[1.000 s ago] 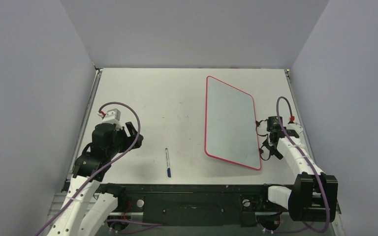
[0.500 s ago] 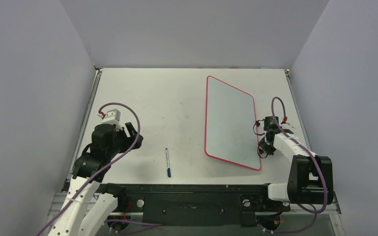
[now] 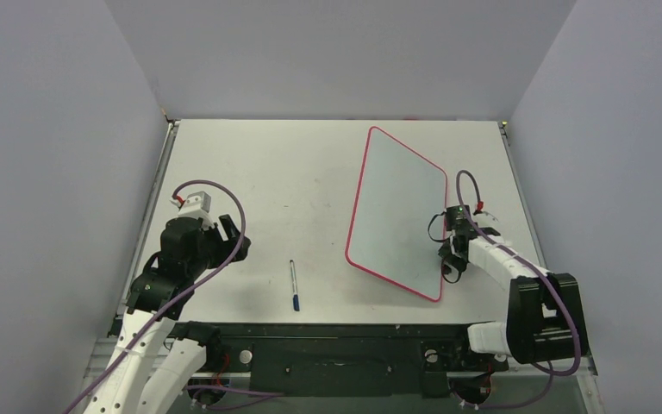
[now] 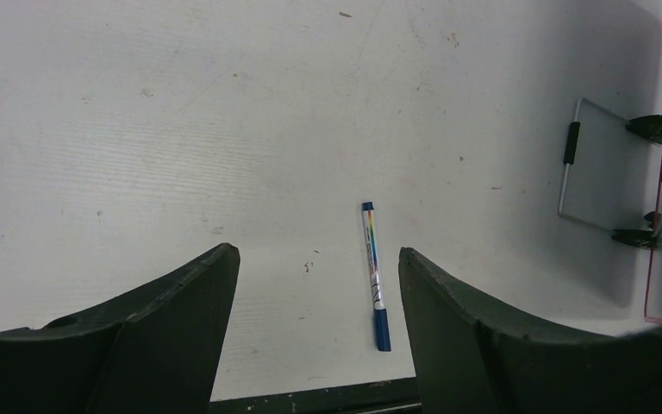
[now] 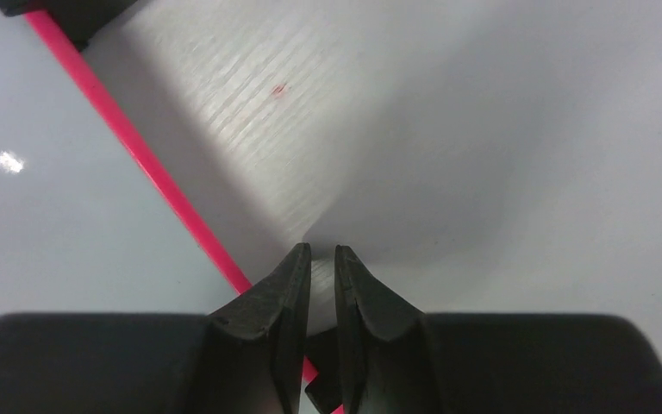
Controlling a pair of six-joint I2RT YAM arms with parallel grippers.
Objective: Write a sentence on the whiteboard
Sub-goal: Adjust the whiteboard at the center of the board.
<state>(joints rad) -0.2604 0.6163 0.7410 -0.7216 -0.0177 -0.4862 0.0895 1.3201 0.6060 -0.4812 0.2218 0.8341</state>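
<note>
Whiteboard (image 3: 396,216): lies on the table (image 3: 267,172) to the right of the pen (image 3: 294,285) and well apart from it. It reaches much farther from the arm bases than the pen does.
Board angle: askew, with the long sides slanting; the near right corner is the part closest to the bases. Whether any edge is lifted off the table I cannot tell.
Board surface: glossy pale grey, with a thin red-pink rim (image 5: 138,147) and rounded corners.
Board fittings: in the left wrist view, black clips (image 4: 651,128) and a thin wire loop (image 4: 579,168) sit by the rim, right of the pen.
Pen: slim white barrel with a dark blue end toward the bases. It lies alone on the table, pointing roughly away from the bases.
Right gripper (image 3: 446,261): on the side of the board away from the pen, at its right long edge near the near corner.
Right jaws: drawn to a narrow slit. The red-pink rim passes beneath the fingers, so they are not pinched on the board's edge but pushing the board.
Left gripper (image 3: 233,231): left of the pen and slightly beyond it, above bare table.
Left jaws: spread wide with nothing between them. In its wrist view the pen shows on the table through the gap, untouched.
</note>
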